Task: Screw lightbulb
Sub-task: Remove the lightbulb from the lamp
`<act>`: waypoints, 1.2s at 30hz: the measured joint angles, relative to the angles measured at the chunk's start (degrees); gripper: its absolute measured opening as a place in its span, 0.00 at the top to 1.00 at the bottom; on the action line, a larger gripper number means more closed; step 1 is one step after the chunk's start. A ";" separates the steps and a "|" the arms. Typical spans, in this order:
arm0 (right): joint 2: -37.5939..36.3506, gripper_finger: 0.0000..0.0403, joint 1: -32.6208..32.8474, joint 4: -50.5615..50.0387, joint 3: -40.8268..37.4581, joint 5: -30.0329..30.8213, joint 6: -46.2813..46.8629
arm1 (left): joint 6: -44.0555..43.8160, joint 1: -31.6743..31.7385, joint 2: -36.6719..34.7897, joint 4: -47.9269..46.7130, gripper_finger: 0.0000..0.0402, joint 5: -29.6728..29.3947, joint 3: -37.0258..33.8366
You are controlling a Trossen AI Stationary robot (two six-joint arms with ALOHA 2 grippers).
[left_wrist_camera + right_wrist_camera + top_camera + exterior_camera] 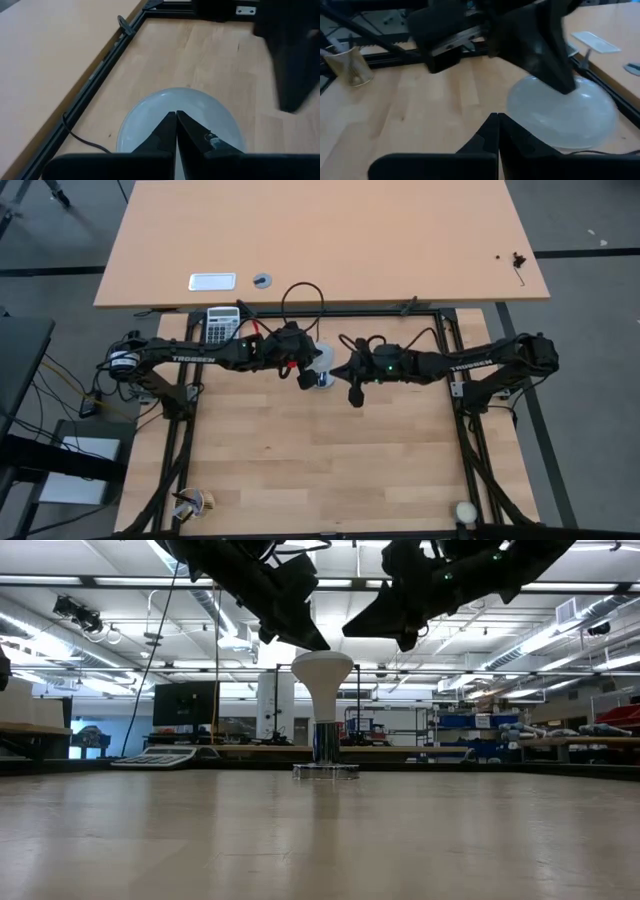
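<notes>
The word TROSSEN is written in white letters on the left arm (195,357), at about 9 o'clock from the middle of the table in the high view. The same word, TROSSEN, is on the right arm (470,364), at about 3 o'clock. On that arm the letters look the right way up from above. A calculator (222,325) sits at about 11 o'clock, but its keys are too small to read. No other words or numbers can be read in any view.
</notes>
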 joint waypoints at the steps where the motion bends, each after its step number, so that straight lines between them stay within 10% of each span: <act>1: 0.01 0.97 0.45 0.00 0.00 0.00 -0.06 | 0.00 0.02 0.00 0.04 0.95 0.00 0.00; 36: 6.02 0.97 -3.17 4.33 0.04 2.46 2.13 | 0.11 0.13 -0.20 -1.05 0.95 -1.20 0.07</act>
